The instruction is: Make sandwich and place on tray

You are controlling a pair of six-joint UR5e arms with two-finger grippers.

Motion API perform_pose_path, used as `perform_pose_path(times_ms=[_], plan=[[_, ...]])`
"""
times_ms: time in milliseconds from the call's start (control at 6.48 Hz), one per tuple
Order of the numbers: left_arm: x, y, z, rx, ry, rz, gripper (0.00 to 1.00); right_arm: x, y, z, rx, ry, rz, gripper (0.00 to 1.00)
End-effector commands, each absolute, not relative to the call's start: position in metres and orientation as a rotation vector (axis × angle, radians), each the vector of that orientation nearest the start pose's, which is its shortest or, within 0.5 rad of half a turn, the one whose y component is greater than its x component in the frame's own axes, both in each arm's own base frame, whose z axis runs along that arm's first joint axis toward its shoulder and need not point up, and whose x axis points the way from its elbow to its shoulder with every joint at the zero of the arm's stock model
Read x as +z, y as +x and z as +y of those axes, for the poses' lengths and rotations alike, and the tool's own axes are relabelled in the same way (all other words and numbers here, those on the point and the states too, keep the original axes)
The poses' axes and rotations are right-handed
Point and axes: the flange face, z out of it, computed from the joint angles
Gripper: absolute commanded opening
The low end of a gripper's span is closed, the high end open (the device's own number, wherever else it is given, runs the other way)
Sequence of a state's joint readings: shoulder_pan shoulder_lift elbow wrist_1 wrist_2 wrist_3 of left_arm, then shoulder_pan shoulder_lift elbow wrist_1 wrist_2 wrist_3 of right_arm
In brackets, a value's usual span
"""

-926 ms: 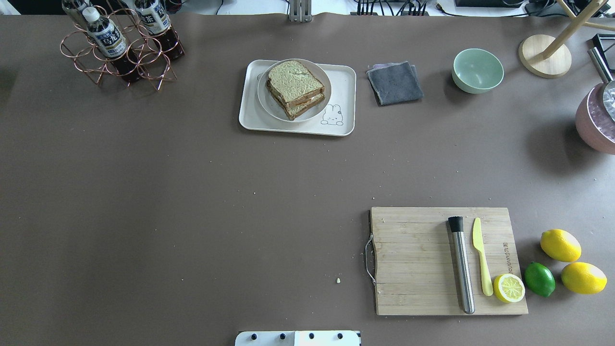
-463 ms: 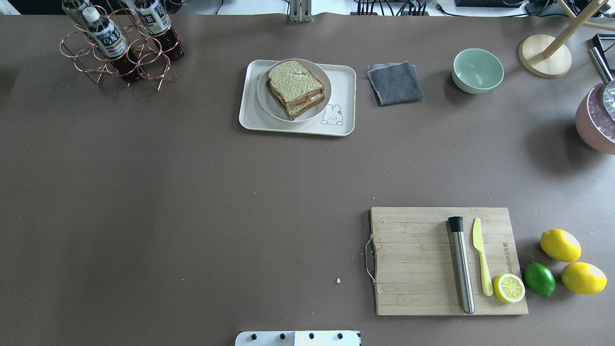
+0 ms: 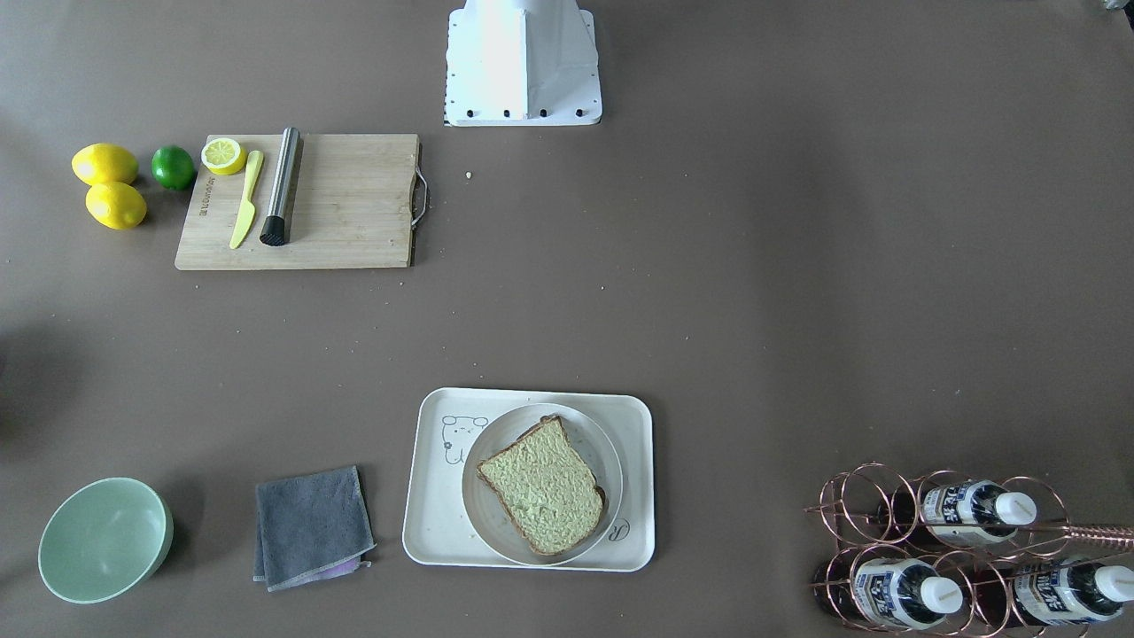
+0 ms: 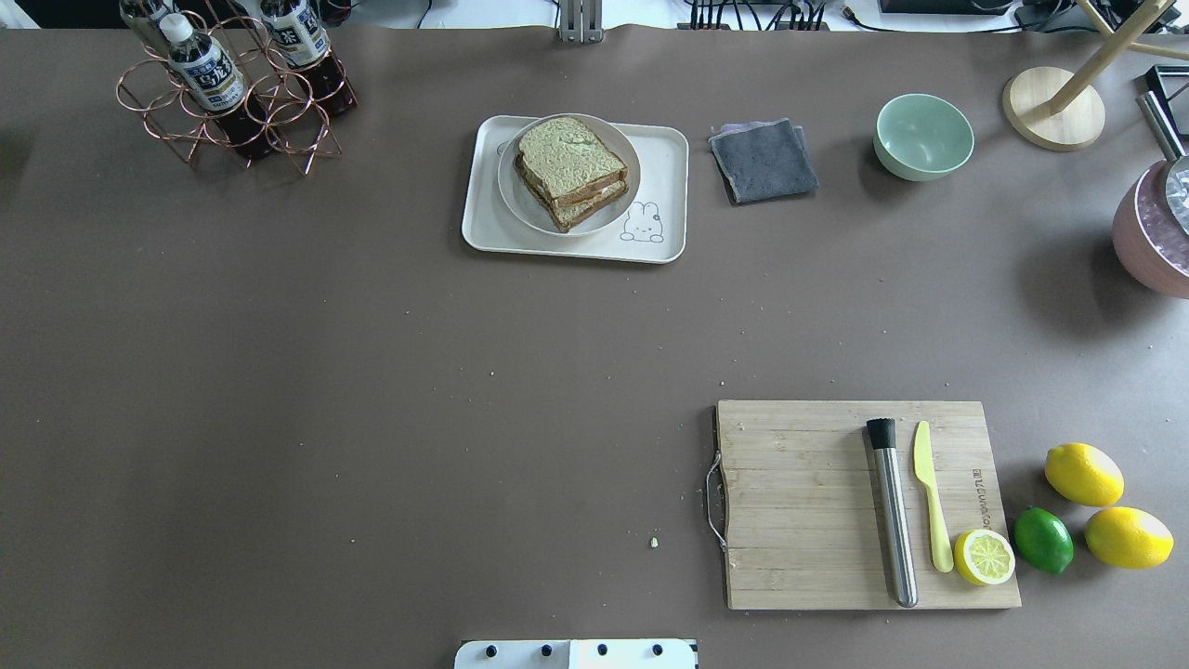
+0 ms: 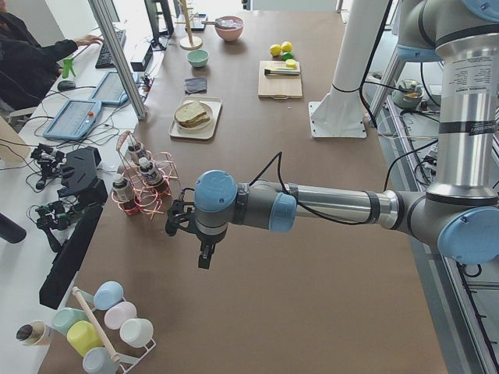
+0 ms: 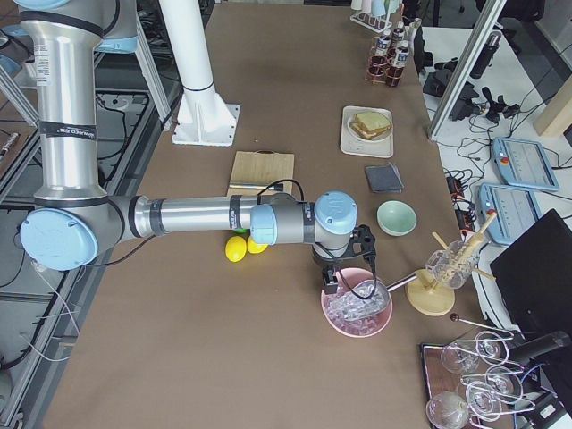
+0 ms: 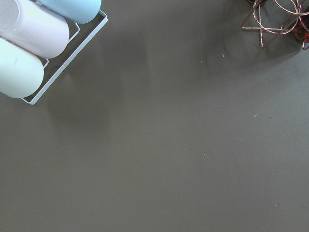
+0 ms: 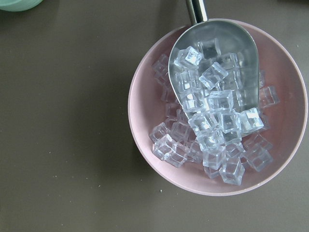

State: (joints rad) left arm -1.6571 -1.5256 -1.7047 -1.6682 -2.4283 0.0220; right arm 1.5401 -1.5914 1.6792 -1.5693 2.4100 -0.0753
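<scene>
Presently noted sandwich point(image 4: 568, 172) stacked on round plate point(image 4: 514, 200), inside tray point(image 4: 667, 163) at far middle of tabletop point(image 4: 372, 372). Found left claw point(image 5: 204, 253) hung over tabletop near copper bottle rack point(image 5: 144, 183); could not tell opening. Found right claw point(image 6: 332, 279) poised above pink bowl point(image 8: 142, 92) of ice cubes point(image 8: 212, 121); could not tell opening either. Logged both claws well apart from tray.

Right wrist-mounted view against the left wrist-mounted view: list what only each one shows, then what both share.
Only the right wrist view: a pink bowl holding ice cubes and a metal scoop, plus a green bowl's edge. Only the left wrist view: pastel cups in a white wire holder, and a copper rack's corner. Both: the brown table.
</scene>
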Motion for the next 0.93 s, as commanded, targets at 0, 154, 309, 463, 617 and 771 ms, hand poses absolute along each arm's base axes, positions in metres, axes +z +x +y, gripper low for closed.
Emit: perform_pose_path(times_ms=[0, 154, 309, 463, 617, 771], plan=[[0.5977, -0.0991, -0.4744, 0.019, 0.22, 0.844, 0.97, 0.6091, 0.0442, -0.4897, -0.138, 0.105, -0.837, 1.0], [0.5969, -0.0991, -0.4744, 0.019, 0.222, 0.844, 0.97, 0.6081, 0.044, -0.4898, -0.139, 0.107, -0.84, 1.0], [0.5977, -0.0991, -0.4744, 0.019, 0.22, 0.844, 0.97, 0.6081, 0.044, -0.4898, -0.139, 0.107, -0.84, 1.0], [0.5977, -0.0991, -0.4744, 0.019, 0.22, 0.844, 0.97, 0.6082, 0.0441, -0.4898, -0.139, 0.107, -0.839, 1.0], [0.5969, -0.0991, -0.4744, 0.019, 0.222, 0.844, 0.97, 0.6088, 0.044, -0.4891, -0.138, 0.105, -0.84, 1.0], [0.5968, -0.0991, -0.4745, 0.02, 0.223, 0.844, 0.97, 0.6103, 0.044, -0.4884, -0.137, 0.102, -0.84, 1.0]])
